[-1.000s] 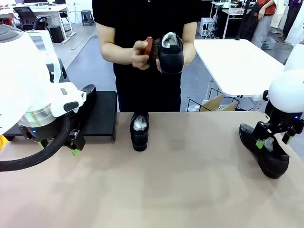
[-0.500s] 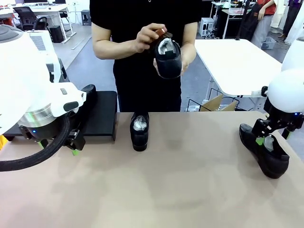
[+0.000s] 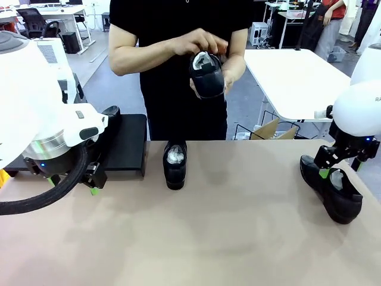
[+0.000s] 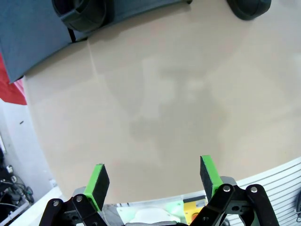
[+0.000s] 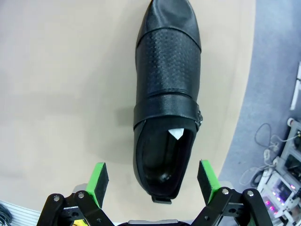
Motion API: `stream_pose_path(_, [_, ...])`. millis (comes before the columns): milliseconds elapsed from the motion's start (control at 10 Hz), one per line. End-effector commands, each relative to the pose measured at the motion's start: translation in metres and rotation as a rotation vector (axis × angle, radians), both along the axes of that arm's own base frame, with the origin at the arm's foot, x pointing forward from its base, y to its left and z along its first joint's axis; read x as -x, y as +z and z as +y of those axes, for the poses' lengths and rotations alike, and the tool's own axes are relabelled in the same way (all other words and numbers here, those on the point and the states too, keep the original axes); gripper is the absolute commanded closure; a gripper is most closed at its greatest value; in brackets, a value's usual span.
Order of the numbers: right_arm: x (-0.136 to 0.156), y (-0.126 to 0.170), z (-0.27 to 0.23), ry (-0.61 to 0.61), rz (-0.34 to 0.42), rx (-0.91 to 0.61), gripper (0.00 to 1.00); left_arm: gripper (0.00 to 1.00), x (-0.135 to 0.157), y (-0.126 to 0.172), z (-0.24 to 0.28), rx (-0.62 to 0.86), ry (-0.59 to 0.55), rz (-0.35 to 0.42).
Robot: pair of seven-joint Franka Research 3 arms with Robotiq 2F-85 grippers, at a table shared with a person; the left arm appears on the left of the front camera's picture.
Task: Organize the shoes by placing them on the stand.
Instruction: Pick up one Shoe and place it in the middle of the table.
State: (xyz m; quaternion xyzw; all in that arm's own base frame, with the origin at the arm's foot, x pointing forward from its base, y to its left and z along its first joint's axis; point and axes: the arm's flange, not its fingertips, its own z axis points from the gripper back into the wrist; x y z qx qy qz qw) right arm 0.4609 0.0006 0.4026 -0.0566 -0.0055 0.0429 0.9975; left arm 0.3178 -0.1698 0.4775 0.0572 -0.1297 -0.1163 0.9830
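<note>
A person at the far side holds one black shoe (image 3: 206, 75) in both hands above the table. Another shoe (image 3: 174, 164) stands on the tabletop at the middle back, also at the left wrist view's top edge as a shoe (image 4: 248, 7). A third shoe (image 3: 111, 118) rests on the black stand (image 3: 130, 146) at the left. The stand (image 4: 33, 42) and that shoe (image 4: 80, 12) show top left from the left wrist. My left gripper (image 3: 76, 183) (image 4: 154, 176) hangs open over bare table beside the stand. My right gripper (image 3: 340, 171) (image 5: 153, 179) is open just above the heel of a fourth shoe (image 3: 333, 192) (image 5: 167, 94).
The table's right edge (image 5: 242, 94) runs close beside the right-hand shoe, with floor and cables beyond. A white table (image 3: 297, 77) and a cardboard box (image 3: 271, 130) stand behind on the right. The tabletop's middle and front (image 3: 208, 238) lie bare.
The person has turned the held shoe and moved a hand over its top. My right gripper has risen slightly above the right-hand shoe. The left arm has stayed still.
</note>
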Motion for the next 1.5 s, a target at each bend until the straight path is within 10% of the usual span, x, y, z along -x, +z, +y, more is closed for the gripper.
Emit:
stream_pose_path(0, [-0.019, -0.003, -0.014, -0.051, 0.008, -0.006, 0.0, 0.0, 0.0, 0.001, 0.0, 0.005, 0.006, -0.002])
stream_pose_path(1400, [-0.023, -0.063, 0.018, -0.031, 0.055, -0.084, 0.04, 0.0, 0.0, 0.001, 0.0, 0.005, 0.006, -0.002])
